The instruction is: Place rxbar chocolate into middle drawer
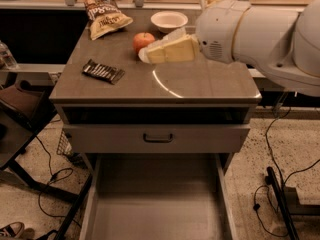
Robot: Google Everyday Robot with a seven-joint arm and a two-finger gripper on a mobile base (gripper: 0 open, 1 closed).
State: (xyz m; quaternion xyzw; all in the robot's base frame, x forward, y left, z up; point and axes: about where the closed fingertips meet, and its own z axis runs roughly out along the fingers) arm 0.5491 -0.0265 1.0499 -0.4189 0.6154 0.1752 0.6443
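The rxbar chocolate (103,71) lies flat on the left side of the cabinet top, a dark wrapper with white stripes. The middle drawer (155,209) is pulled out below, its grey floor bare. My gripper (150,54) reaches in from the right on a large white arm. It hovers over the middle of the top, its tip next to a red apple (141,40). It is to the right of the bar and apart from it, and nothing shows in it.
A tan chip bag (105,16) and a white bowl (169,20) sit at the back of the top. A shut drawer front with a dark handle (157,138) lies above the open drawer. Cables and a black stand are on the floor at both sides.
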